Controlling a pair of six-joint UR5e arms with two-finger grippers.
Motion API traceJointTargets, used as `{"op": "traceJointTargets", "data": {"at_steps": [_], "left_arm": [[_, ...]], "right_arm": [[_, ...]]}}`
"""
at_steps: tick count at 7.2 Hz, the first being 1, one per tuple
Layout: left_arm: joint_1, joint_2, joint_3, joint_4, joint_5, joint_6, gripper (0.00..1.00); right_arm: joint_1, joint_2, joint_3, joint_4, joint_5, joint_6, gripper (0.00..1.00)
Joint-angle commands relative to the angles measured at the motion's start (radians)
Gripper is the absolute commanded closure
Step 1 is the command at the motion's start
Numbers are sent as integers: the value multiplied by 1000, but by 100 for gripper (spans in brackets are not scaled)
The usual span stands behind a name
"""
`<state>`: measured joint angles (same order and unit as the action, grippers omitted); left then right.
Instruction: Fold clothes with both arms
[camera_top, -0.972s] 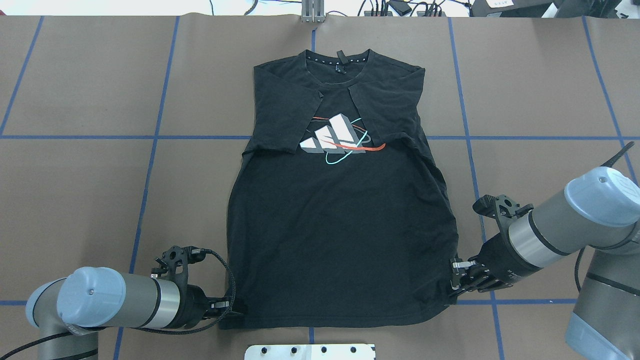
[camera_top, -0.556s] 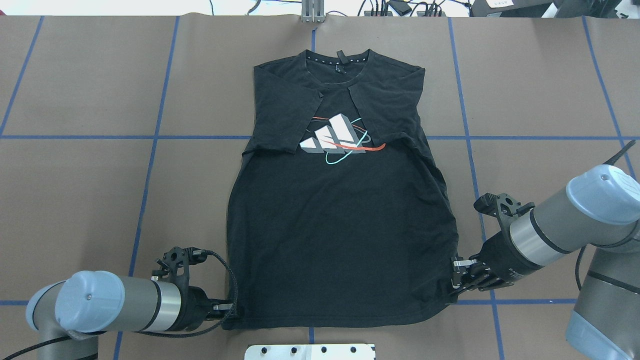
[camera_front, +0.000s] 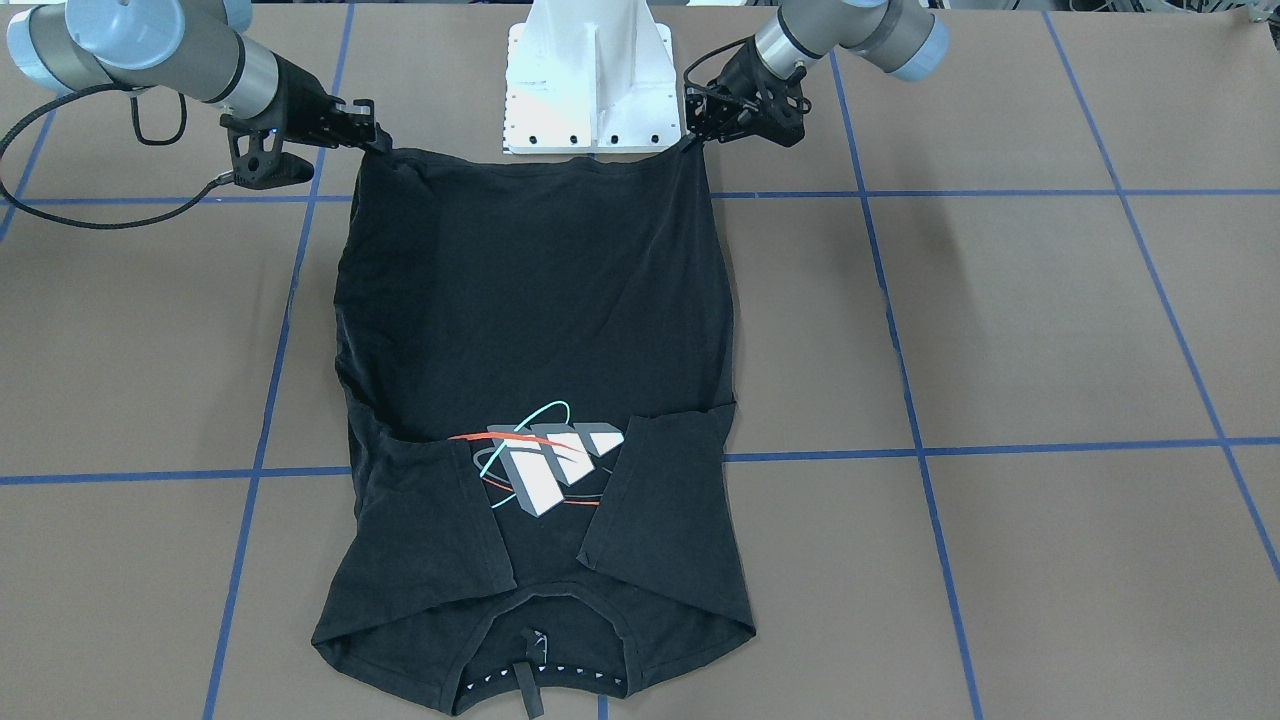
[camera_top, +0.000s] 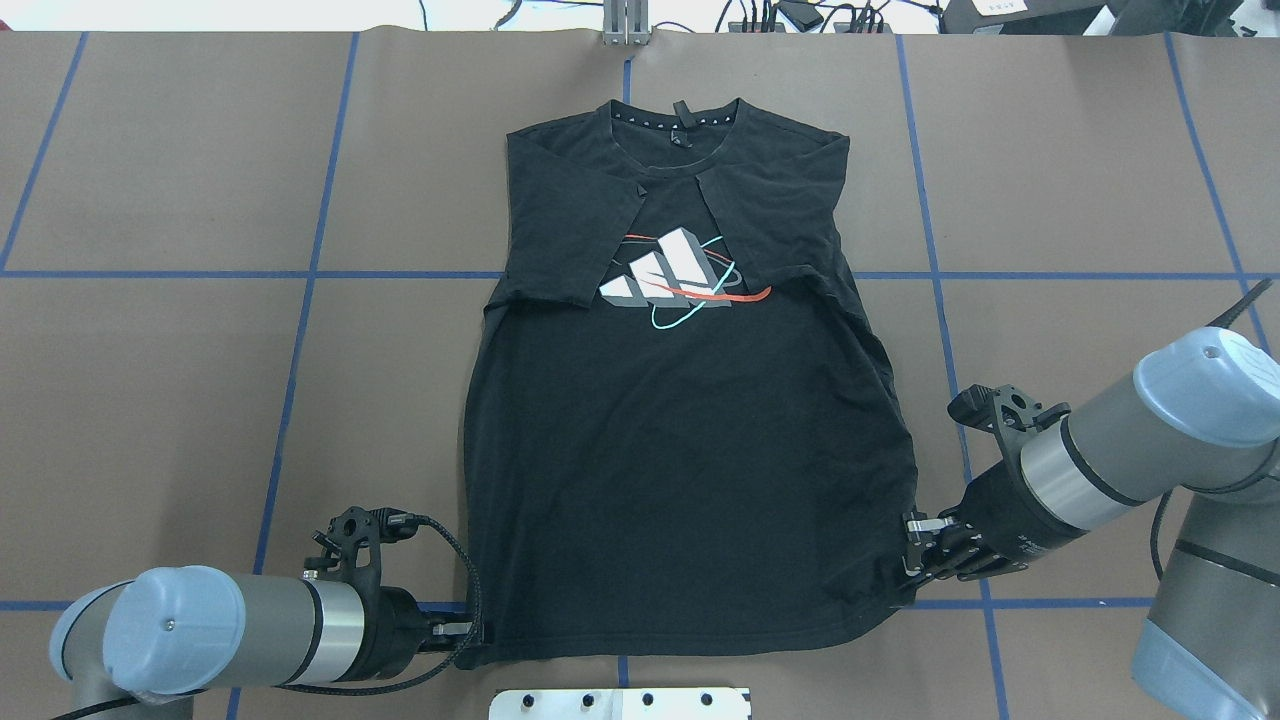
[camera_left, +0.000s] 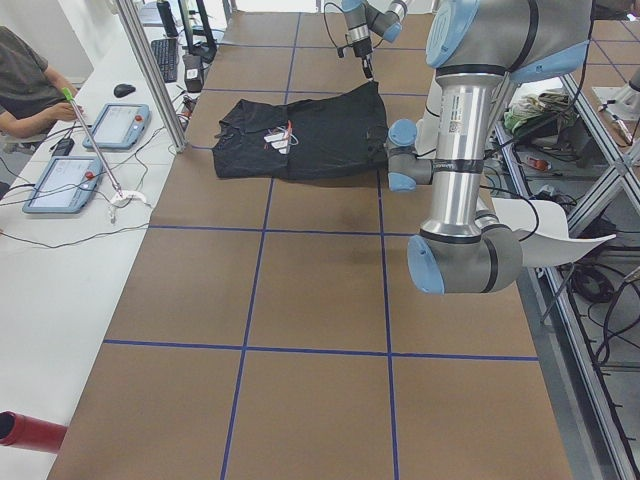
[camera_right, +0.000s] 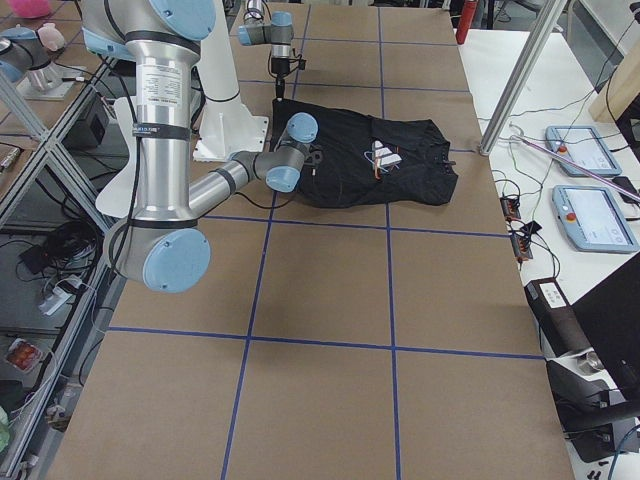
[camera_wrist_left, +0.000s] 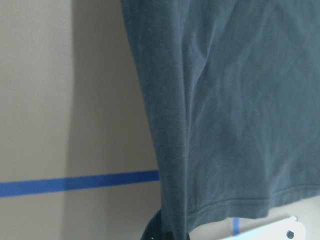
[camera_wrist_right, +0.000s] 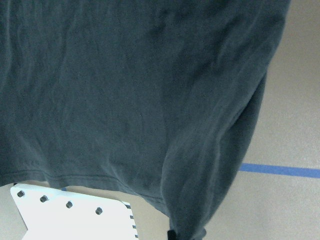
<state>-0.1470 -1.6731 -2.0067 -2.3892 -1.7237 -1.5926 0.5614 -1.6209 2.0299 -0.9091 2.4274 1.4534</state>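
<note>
Slightly rearward the left pincer (camera_top: 468, 632) is now drawn; T-shirt (camera_top: 680, 450) hem corners are pinched by it and the right pincer (camera_top: 908, 570); level lifting collarwards seems called for.

T-shirt (camera_front: 530, 300) on table (camera_front: 1000, 320) — (before pedestal (camera_front: 590, 70)).

Brown table (camera_top: 180, 180) gridded with blue tape lines (camera_top: 300, 330)

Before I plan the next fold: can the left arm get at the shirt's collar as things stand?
Probably, though not freely. Nothing lies between them, but the left gripper looks clamped on the shirt's near hem corner, and the collar lies at the far end, a long stretch.
</note>
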Motion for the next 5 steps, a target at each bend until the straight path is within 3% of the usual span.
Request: {"op": "traceJointTargets", "data": {"at_steps": [1, 3, 5], "left_arm": [[-58, 27, -75, 22, -61, 0, 100], [-182, 56, -86, 65, -219, 0, 100], [-187, 94, -113, 77, -244, 0, 100]], "right_arm": [[24, -80, -52, 218, 77, 1, 100], [60, -161, -62, 350, 165, 15, 100], [77, -204, -62, 468, 215, 92, 100]]}}
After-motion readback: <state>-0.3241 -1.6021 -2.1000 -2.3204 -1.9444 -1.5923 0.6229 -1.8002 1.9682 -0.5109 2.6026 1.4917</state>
